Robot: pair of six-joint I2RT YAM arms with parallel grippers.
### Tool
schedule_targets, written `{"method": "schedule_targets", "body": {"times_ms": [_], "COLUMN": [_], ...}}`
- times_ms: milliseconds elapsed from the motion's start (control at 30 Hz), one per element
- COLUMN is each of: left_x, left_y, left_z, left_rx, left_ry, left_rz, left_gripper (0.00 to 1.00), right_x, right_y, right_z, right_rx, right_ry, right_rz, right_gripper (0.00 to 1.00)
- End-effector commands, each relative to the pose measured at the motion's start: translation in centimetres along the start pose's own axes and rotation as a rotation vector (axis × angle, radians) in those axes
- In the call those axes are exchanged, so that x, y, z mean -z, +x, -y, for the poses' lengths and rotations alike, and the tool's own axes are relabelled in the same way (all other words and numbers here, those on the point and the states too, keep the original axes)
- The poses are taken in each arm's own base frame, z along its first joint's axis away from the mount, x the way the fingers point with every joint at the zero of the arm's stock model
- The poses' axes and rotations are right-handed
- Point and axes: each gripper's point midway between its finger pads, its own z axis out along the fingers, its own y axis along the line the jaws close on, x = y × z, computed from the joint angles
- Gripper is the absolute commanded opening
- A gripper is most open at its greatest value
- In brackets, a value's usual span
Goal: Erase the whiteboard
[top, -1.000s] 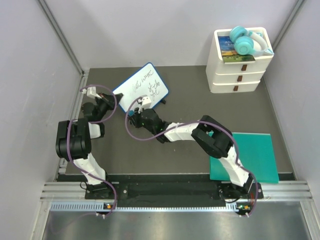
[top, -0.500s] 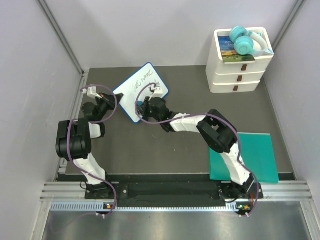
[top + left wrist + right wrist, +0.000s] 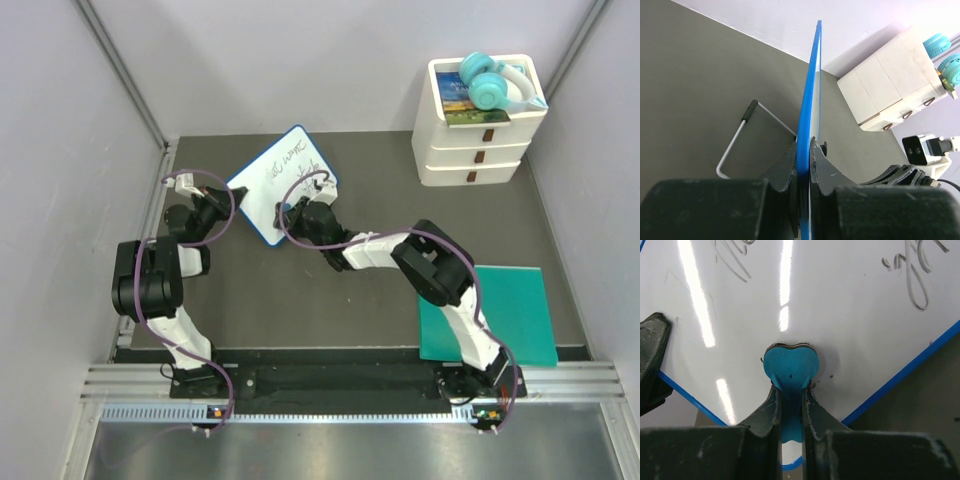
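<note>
My left gripper (image 3: 804, 150) clamped on whiteboard (image 3: 810, 90) rim; board stands on edge between its fingers. My right gripper (image 3: 790, 392) pinching teal heart-shaped eraser (image 3: 790, 365); pad looks to touch board face just ahead of fingertips. Ink scribbles (image 3: 917, 285) ahead-right and ahead-left, unwiped. I'd sweep forward across both with light, even pressure. Left clamp must brace, since board may pivot.
</note>
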Motion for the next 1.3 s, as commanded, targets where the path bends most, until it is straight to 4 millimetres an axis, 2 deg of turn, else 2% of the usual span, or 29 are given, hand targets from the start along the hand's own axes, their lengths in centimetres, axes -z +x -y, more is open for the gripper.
{"method": "schedule_targets", "body": {"times_ms": [0, 167, 633, 833, 933, 967, 1067, 1100, 1167, 1200, 1267], "left_x": [0.8, 0.9, 0.9, 0.8, 0.8, 0.8, 0.8, 0.8, 0.8, 0.8, 0.8], "left_y": [2.8, 2.9, 3.0, 2.9, 3.0, 3.0, 3.0, 3.0, 3.0, 3.1, 3.0], "left_z": [-2.1, -2.3, -2.3, -2.2, -2.2, -2.2, -2.2, -2.2, -2.1, -2.1, -2.1], "left_rx": [-0.068, -0.065, -0.06, -0.057, -0.055, -0.056, -0.056, -0.057, -0.058, -0.057, -0.056], "left_ry": [-0.05, -0.054, -0.051, -0.049, -0.046, -0.044, -0.045, -0.045, -0.04, -0.04, -0.04], "left_rz": [-0.082, -0.084, -0.088, -0.087, -0.089, -0.089, -0.088, -0.09, -0.089, -0.091, -0.089], "left_gripper": [0.0, 0.0, 0.0, 0.0, 0.0, 0.0, 0.0, 0.0, 0.0, 0.0, 0.0], "right_x": [0.5, 1.5, 2.8, 2.4, 2.1, 1.7, 0.9, 0.3, -0.4, -1.0, -1.7], "right_y": [3.2, 4.7, 8.4, 8.0, 6.5, 5.3, 3.2, 1.7, 0.4, -1.1, -2.7], "right_z": [4.6, 4.6, 0.9, -0.2, -0.8, -0.8, -0.6, 0.2, 0.8, 1.9, 2.0], "right_rx": [0.028, 0.06, 0.177, 0.22, 0.247, 0.248, 0.239, 0.227, 0.212, 0.191, 0.171], "right_ry": [0.148, 0.166, 0.084, 0.061, 0.068, 0.078, 0.096, 0.115, 0.123, 0.145, 0.15], "right_rz": [-0.034, -0.069, -0.145, -0.154, -0.116, -0.091, -0.068, -0.048, -0.041, -0.03, -0.014], "right_gripper": [0.0, 0.0, 0.0, 0.0, 0.0, 0.0, 0.0, 0.0, 0.0, 0.0, 0.0]}}
